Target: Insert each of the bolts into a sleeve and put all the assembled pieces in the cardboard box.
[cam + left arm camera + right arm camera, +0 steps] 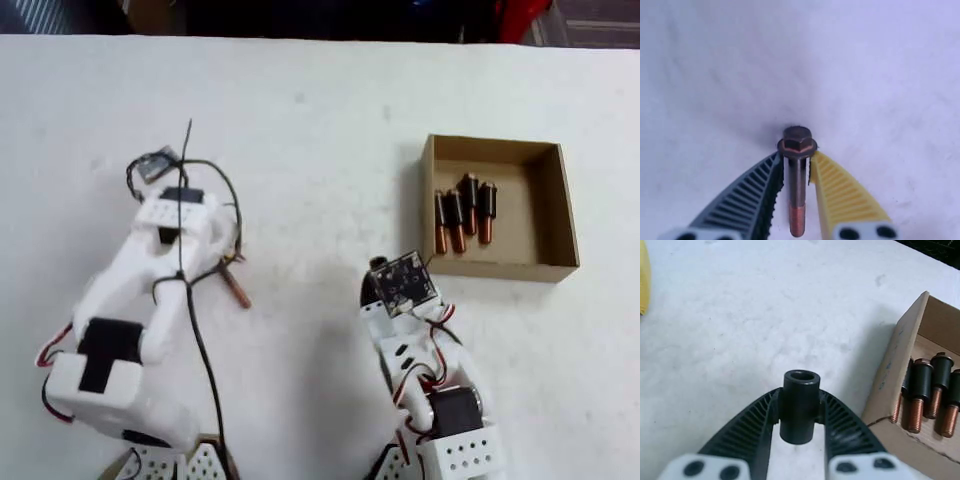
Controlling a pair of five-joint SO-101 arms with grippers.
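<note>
Jaws are clamping: left gripper [796, 156] is holding a bolt [796, 184], right gripper [799, 395] is holding a sleeve [800, 415] near the box [900, 371].
Any tilt could be sending the bolt past the sleeve's hole and slipping free.

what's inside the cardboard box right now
Four assembled pieces lie side by side on the floor of the cardboard box, copper bolt ends sticking out of black sleeves. The bolt lengths inside the sleeves are covered.
</note>
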